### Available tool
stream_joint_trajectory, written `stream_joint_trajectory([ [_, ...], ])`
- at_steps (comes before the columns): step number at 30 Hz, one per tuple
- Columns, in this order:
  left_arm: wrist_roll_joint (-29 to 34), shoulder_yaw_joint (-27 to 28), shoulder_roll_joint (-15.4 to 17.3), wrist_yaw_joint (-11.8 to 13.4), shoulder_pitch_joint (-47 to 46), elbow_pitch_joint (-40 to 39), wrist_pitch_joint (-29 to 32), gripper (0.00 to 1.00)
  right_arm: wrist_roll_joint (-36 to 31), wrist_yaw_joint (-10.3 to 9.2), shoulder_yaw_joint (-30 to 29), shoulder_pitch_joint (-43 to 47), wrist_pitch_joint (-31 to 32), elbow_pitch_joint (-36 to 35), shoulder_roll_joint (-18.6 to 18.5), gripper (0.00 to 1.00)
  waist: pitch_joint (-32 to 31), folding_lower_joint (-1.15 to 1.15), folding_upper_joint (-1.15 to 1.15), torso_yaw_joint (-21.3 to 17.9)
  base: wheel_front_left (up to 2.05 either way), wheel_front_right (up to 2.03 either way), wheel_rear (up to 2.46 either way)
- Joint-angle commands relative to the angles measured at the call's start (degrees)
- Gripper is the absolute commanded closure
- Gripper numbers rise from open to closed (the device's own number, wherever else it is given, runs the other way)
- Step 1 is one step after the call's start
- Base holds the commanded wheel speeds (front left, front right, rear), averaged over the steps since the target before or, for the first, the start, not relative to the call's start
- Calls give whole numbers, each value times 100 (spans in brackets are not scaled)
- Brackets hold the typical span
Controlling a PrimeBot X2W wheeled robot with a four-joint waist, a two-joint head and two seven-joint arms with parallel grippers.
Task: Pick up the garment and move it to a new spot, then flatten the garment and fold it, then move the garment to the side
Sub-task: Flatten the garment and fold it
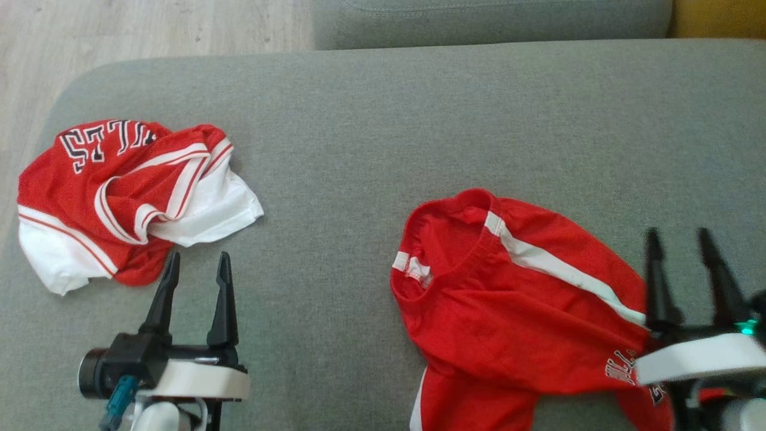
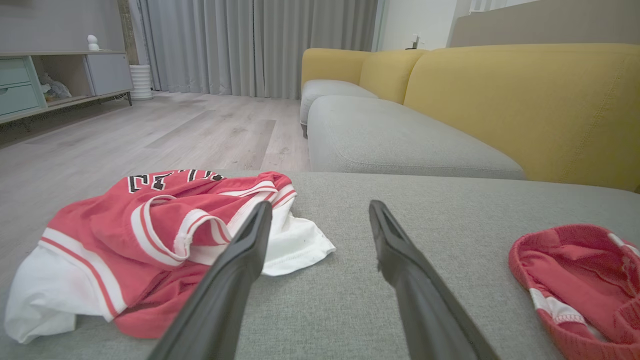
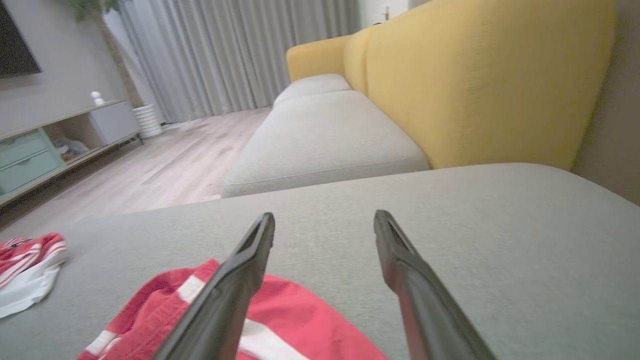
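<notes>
A red garment with a white stripe [image 1: 508, 311] lies loosely spread on the grey cushion [image 1: 419, 120] at the lower right, waistband toward the middle. It also shows as the red garment [image 2: 575, 280] at the right of the left wrist view and as the red garment [image 3: 300, 320] under the fingers in the right wrist view. My right gripper [image 1: 678, 234] hangs open over its right edge, holding nothing; in its own view the right gripper [image 3: 325, 216] has empty jaws. My left gripper [image 1: 198, 257] is open and empty at the lower left, as is the left gripper [image 2: 320, 206] in its own view.
A crumpled red and white jersey [image 1: 119, 191] lies at the cushion's left end, just beyond my left fingers; it also appears as the jersey [image 2: 150, 235] and the jersey [image 3: 25, 265]. Wooden floor [image 1: 119, 30] lies past the left edge. A yellow backrest [image 2: 525, 100] rises on the right.
</notes>
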Motion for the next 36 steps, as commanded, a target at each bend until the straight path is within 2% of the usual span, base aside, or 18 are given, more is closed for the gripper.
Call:
stream_joint_trajectory([
  [1, 48, 159, 93, 30, -110, -213, -48, 0, -74, -4, 280, -111, 3, -270, -79, 0, -27, 0, 0, 25, 0, 0, 0],
  [7, 44, 132, 133, 70, -61, -306, 11, 0, -52, -4, 728, 21, 110, -488, -79, 0, -84, 0, 0, 70, 0, 0, 0],
  [16, 39, 31, 155, 97, -25, -441, 122, 0, -13, -4, 772, 32, 157, -494, -79, 0, -101, 0, 0, 67, 0, 0, 0],
  [19, 61, -180, 133, 33, -141, -516, 257, 0, 1, -4, 744, 16, 163, -514, -79, 0, -52, 0, 0, 66, 0, 0, 0],
  [22, 70, -683, 72, -104, -469, -619, 519, 0, 4, -4, 692, 5, 210, -552, -79, 0, 54, 0, 0, 77, 0, 0, 0],
  [26, -100, -1643, -31, -217, -1113, -666, 1051, 0, -2, -4, 638, -54, 298, -617, -79, 0, 257, 0, 0, 43, 0, 0, 0],
  [30, -557, -2684, -92, -240, -1757, -551, 1593, 0, -6, -4, 609, -158, 373, -614, -79, 0, 469, 0, 0, -55, 0, 0, 0],
  [31, -557, -2684, -92, -240, -1757, -551, 1593, 0, -6, -4, 609, -158, 373, -614, -79, 0, 469, 0, 0, -55, 0, 0, 0],
  [36, -1250, -3792, -110, -243, -2370, -74, 2231, 0, 75, -4, 636, -244, 420, -585, -79, 0, 681, 0, 0, -207, 0, 0, 0],
])
